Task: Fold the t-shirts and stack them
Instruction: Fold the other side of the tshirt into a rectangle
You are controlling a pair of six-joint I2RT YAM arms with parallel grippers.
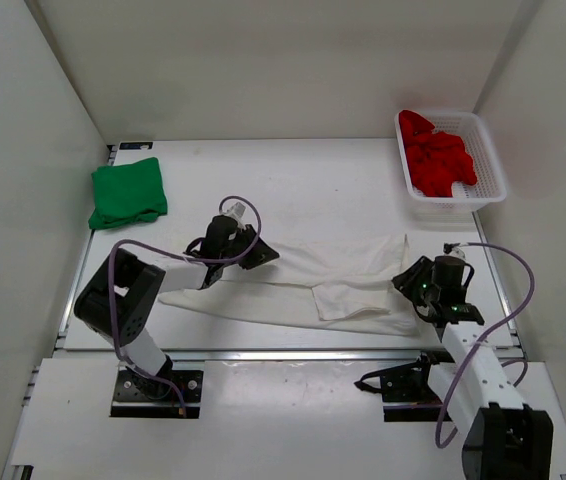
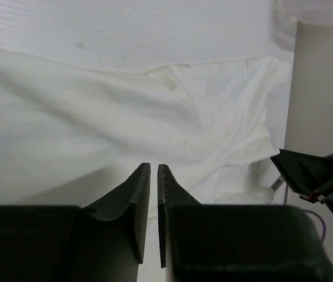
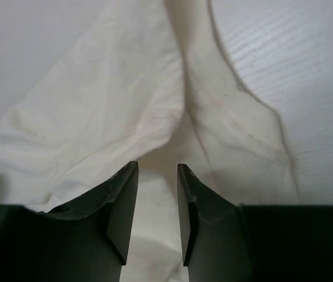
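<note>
White t-shirt point(image 1: 333, 285) is lying beneath the right gripper point(image 3: 156, 165), jaws standing apart; left gripper point(image 2: 153, 166) nearly closed, hold unclear.

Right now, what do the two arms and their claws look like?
The left arm and right arm both have white links, black joints and a looping purple cable. The left claw and right claw each have two dark, tapering fingers.
</note>
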